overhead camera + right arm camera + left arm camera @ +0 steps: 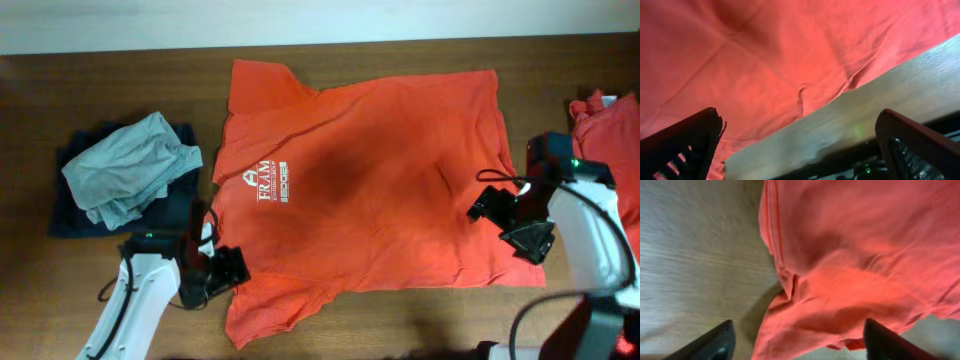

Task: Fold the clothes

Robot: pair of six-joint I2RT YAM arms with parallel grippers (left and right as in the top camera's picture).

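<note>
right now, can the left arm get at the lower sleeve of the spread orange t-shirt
Probably yes. The left gripper hangs open right at the lower sleeve of the orange T-shirt, and nothing covers the sleeve or stands between it and the gripper.

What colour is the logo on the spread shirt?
White logo on the red-orange shirt; clearest in the overhead view.

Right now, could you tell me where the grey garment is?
Overhead view: the grey garment lies crumpled on a dark navy pile at the table's left side, just left of the spread orange T-shirt.
</note>
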